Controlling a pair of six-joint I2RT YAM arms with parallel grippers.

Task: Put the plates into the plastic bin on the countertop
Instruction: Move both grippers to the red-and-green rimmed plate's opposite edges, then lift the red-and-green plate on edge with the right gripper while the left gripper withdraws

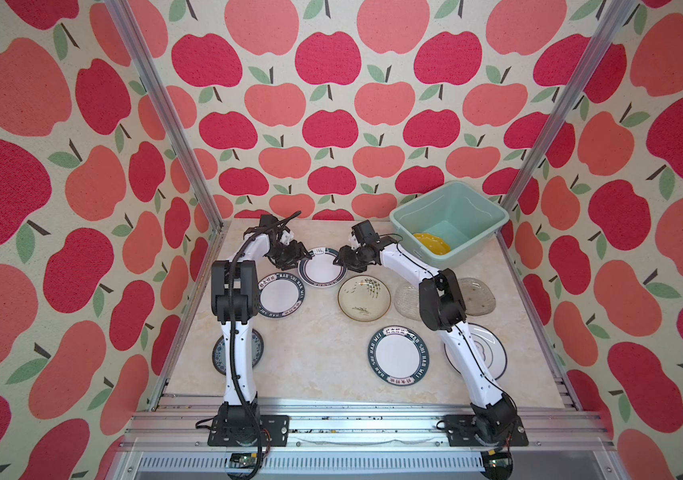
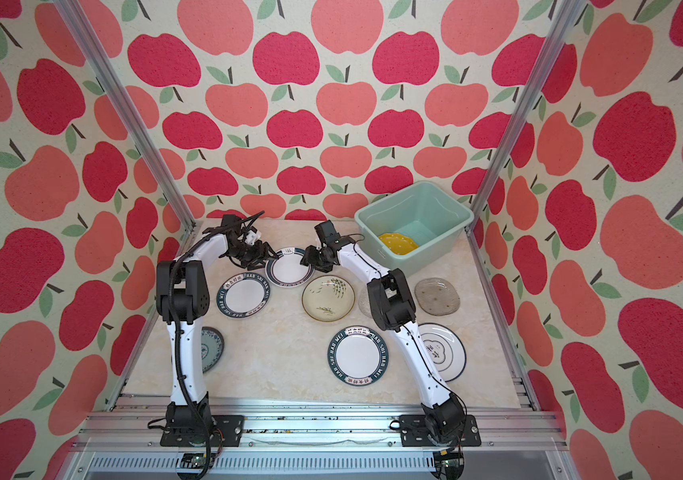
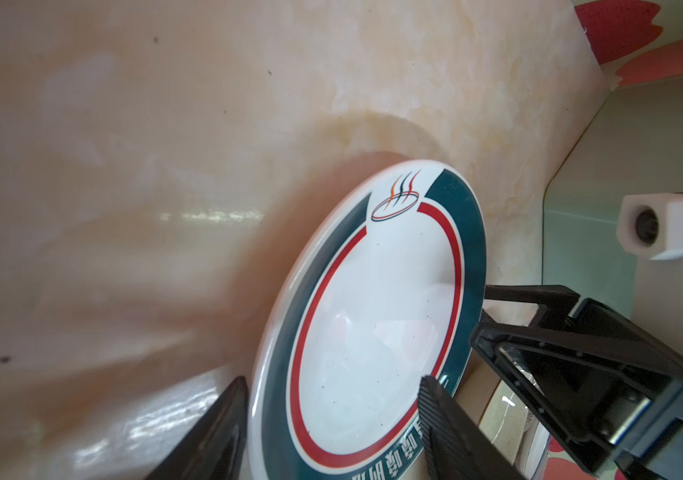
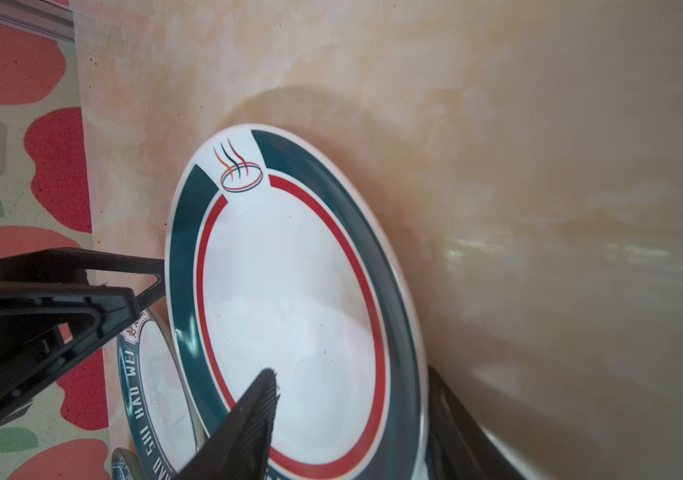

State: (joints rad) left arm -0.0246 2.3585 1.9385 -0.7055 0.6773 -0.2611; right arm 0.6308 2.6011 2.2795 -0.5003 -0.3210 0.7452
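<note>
A white plate (image 1: 322, 269) (image 2: 290, 268) with a dark teal rim and a red ring sits at the back middle of the countertop (image 1: 310, 357). My left gripper (image 1: 304, 258) (image 3: 333, 380) straddles its left rim and my right gripper (image 1: 337, 259) (image 4: 350, 372) its right rim. On each, one finger is over the plate's face (image 3: 373, 299) (image 4: 290, 291) and one under its edge. The jaws are part closed, and I cannot see if the pads press on it. The mint-green plastic bin (image 1: 456, 208) (image 2: 414, 208) stands at the back right with a yellow plate (image 1: 431, 243) inside.
More plates lie around: two with lettered rims (image 1: 279, 296) (image 1: 399, 354), a cream one with a plant drawing (image 1: 364, 298), glass ones (image 1: 477, 295) behind the right arm, a blue-patterned one (image 1: 217, 353) under the left arm, and a thin-rimmed white one (image 1: 493, 353). Aluminium rails edge the counter.
</note>
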